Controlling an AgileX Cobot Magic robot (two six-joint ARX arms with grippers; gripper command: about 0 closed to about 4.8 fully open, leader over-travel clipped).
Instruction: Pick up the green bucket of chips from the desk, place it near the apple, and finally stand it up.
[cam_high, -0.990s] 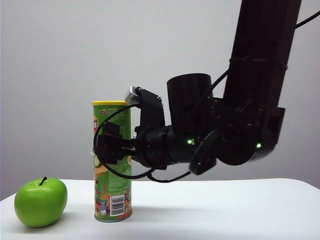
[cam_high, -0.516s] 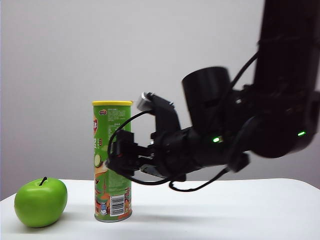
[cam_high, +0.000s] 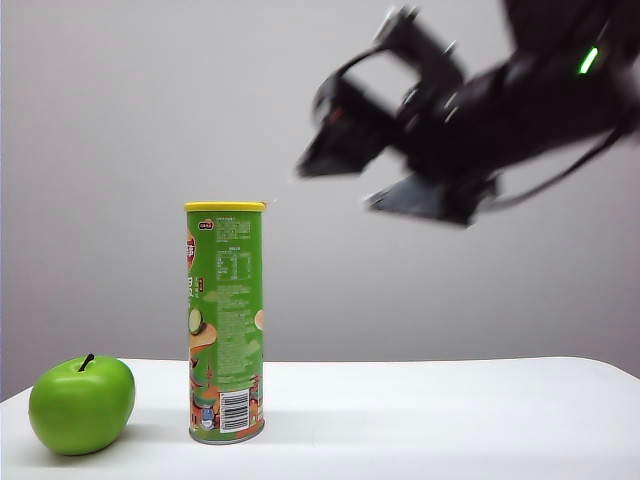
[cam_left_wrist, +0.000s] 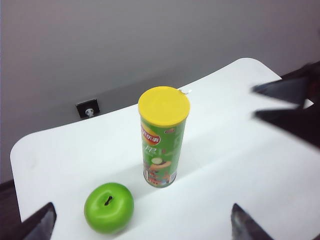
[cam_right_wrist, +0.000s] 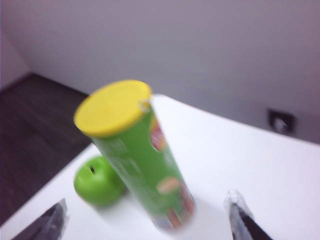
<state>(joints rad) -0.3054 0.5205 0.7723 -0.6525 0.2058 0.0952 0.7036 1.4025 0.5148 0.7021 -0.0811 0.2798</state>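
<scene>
1. Chip can (cam_high: 225, 321): tall green cylinder, yellow lid, barcode low on its side; upright on the desk (cam_high: 450, 420).
2. Apple (cam_high: 81, 404): shiny green, dark stem up; near the can, not touching.

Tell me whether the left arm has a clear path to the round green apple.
Probably yes: the open left end effector hovers above the round green apple, with nothing between; the tall green chip can stands beside it.
</scene>
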